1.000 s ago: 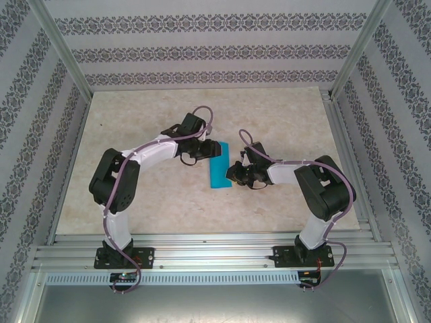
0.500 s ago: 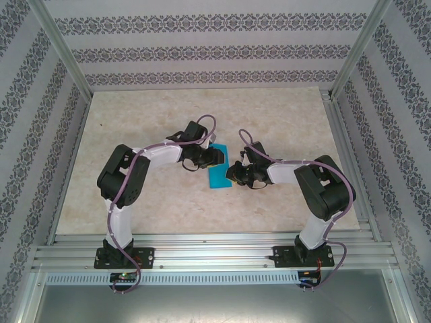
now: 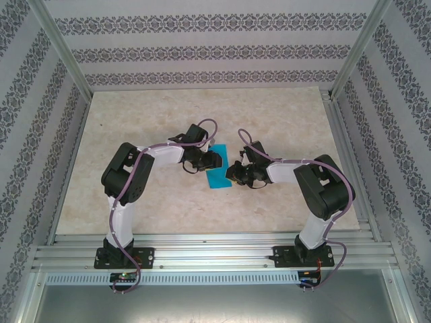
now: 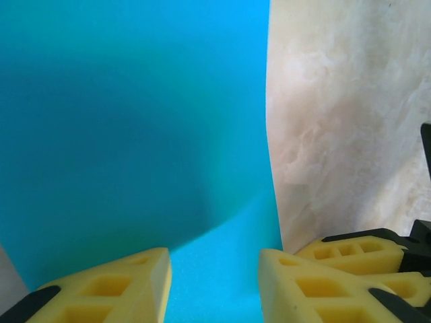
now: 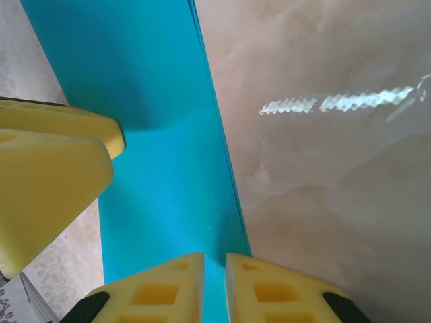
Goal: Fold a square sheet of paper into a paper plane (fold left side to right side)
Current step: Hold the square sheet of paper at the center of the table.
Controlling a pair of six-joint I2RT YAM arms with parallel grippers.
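The pale marbled table top (image 3: 135, 121) carries both arms, which reach in toward its middle from either side. Between them lies the square sheet of teal-blue paper (image 3: 218, 180), which reads here as 1 narrow flat strip, so the left-to-right fold looks already made.

The strip's long axis runs from the near side of the table to the far side, leaning slightly. The coming move turns on that axis. The left gripper (image 3: 211, 159) sits over the far part of the strip, coming from the left. The right gripper (image 3: 236, 173) sits at the strip's right long edge, toward the near part. Each arm is therefore nearer 1 end, and the paper lies directly under both claws, not off to a side.

In the left wrist view the left gripper (image 4: 214, 269) has its 2 yellow fingers moderately apart, with flat paper showing in the gap and nothing pinched.

In the right wrist view the right gripper (image 5: 214, 269) has its jaws drawn almost together, leaving a thin slit just over the paper's right edge. I cannot tell whether that edge is caught or only pressed. I judge that any pressing stroke should follow the long axis.
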